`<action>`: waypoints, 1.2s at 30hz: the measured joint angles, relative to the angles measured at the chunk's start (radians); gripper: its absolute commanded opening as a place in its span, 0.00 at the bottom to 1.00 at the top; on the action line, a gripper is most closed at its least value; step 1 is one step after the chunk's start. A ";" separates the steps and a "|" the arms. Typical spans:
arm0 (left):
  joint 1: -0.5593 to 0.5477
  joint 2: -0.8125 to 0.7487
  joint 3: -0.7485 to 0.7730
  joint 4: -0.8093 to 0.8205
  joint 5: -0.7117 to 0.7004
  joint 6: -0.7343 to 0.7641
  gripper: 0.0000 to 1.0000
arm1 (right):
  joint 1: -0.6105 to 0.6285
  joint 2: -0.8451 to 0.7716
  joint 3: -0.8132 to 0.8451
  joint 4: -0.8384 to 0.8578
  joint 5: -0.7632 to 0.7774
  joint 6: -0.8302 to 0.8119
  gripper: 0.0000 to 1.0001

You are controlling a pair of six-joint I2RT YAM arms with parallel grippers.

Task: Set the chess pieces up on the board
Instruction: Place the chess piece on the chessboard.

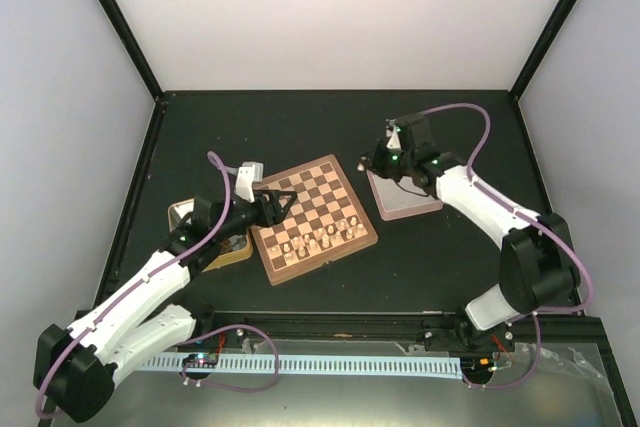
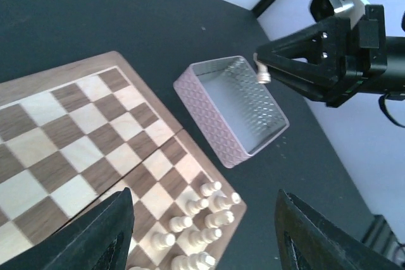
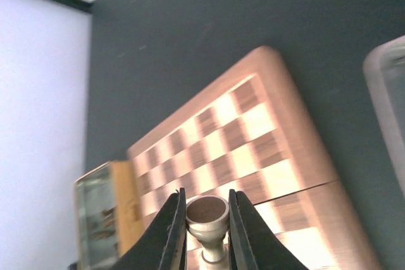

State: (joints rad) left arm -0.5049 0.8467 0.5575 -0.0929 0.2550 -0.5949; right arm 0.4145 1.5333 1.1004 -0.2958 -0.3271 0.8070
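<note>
Chess piece (image 3: 208, 224), turned pale wood, is pinched in right gripper (image 3: 206, 202); left gripper (image 2: 204, 202) gapes.

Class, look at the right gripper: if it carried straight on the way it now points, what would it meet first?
Probably the board: the right gripper, shut on a chess piece, aims at its checked squares, with the metal tray off to the side. Depth is unclear from these views.

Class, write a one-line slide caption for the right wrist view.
Pale chess piece pinched in the right gripper, the board blurred beyond.
</note>
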 measured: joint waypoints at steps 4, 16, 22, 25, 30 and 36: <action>0.000 -0.003 -0.021 0.053 0.063 -0.019 0.62 | 0.108 -0.034 -0.015 0.097 -0.039 0.108 0.12; -0.001 -0.047 -0.159 0.284 0.119 -0.121 0.62 | 0.318 -0.074 -0.177 0.416 -0.065 0.657 0.12; -0.008 -0.039 -0.181 0.375 0.116 -0.140 0.55 | 0.377 -0.040 -0.169 0.499 -0.079 0.821 0.12; -0.008 -0.040 -0.181 0.392 0.111 -0.141 0.52 | 0.388 -0.028 -0.161 0.511 -0.085 0.865 0.12; -0.008 -0.039 -0.181 0.400 0.106 -0.133 0.47 | 0.391 -0.014 -0.146 0.538 -0.118 0.913 0.12; -0.012 -0.020 -0.180 0.401 0.107 -0.118 0.35 | 0.394 -0.003 -0.133 0.550 -0.150 0.935 0.12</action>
State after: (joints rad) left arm -0.5167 0.8265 0.3771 0.3077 0.3622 -0.7132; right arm 0.8085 1.5307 0.9672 0.2543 -0.4770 1.7424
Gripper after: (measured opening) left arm 0.417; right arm 0.136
